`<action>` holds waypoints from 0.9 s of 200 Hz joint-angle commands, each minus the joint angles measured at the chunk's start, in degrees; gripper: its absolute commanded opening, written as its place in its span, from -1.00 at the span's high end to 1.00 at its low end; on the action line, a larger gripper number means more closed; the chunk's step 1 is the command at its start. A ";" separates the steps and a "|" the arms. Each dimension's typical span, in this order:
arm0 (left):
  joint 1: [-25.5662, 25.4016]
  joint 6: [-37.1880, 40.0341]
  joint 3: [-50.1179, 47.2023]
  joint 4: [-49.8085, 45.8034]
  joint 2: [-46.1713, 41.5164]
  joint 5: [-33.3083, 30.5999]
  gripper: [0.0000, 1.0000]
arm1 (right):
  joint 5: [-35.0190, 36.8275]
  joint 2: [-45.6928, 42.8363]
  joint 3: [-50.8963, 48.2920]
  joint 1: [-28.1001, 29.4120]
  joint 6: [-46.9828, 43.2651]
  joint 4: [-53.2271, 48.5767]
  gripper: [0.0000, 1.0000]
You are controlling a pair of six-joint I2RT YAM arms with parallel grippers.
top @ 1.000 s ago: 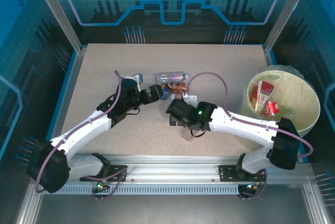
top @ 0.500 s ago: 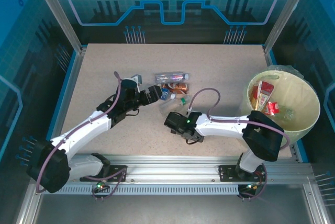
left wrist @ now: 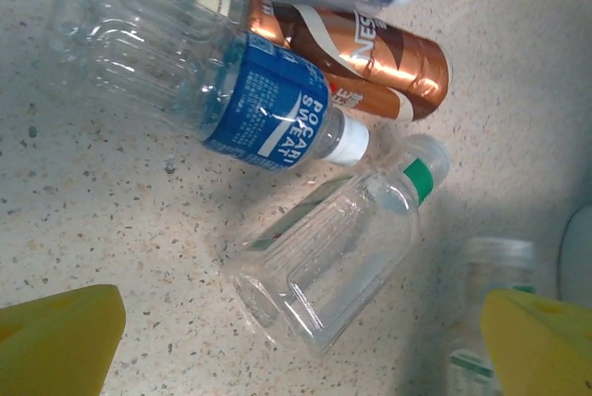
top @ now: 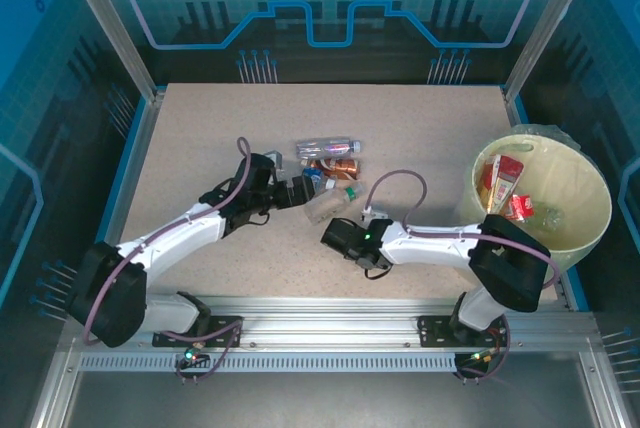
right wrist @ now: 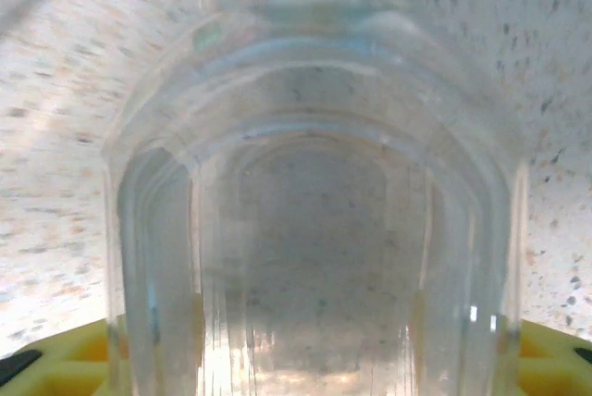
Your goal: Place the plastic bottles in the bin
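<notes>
plastic bottles [top: 327,163]: clustered mid-table [top: 200,148]; a few lie in the bin [top: 585,193]
right fingers [right wrist: 550,354]: just drawn in beside a clear green-banded bottle [right wrist: 314,183]; firm pinch, cannot tell
left fingers [left wrist: 60,336]: spread wide over the cluster
meaning: a lift looks close

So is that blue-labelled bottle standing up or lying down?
Lying down. The blue-labelled bottle rests on its side on the table, its white cap pointing sideways.
</notes>
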 commanded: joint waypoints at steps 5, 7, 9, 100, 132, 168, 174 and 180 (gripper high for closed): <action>-2.17 7.91 3.91 -2.26 1.81 -2.22 -0.98 | 9.43 -3.74 6.61 2.28 -9.30 -7.55 -0.03; -2.26 8.09 4.07 -2.30 1.93 -2.18 -0.98 | 9.67 -3.99 7.09 2.37 -9.73 -7.90 -0.02; -2.28 8.29 4.16 -2.35 2.09 -2.22 -0.98 | 10.02 -4.23 7.48 2.43 -10.19 -8.37 -0.02; -4.09 16.54 6.43 -0.16 7.15 2.16 -0.98 | 19.29 -24.04 23.73 2.18 -37.52 -19.25 0.05; -4.98 18.44 7.72 -0.59 10.14 2.23 -0.98 | 18.57 -30.64 29.40 -0.23 -44.33 -23.48 0.05; -5.24 18.97 11.37 -3.81 14.45 2.15 -0.98 | 20.33 -37.62 32.42 -6.33 -48.76 -29.52 0.08; -5.26 19.08 11.92 -4.18 15.09 2.33 -0.98 | 20.71 -38.41 33.13 -8.12 -49.10 -31.31 0.08; -5.39 19.23 12.28 -4.39 15.70 2.50 -0.98 | 21.06 -39.03 33.92 -10.22 -49.11 -33.11 0.10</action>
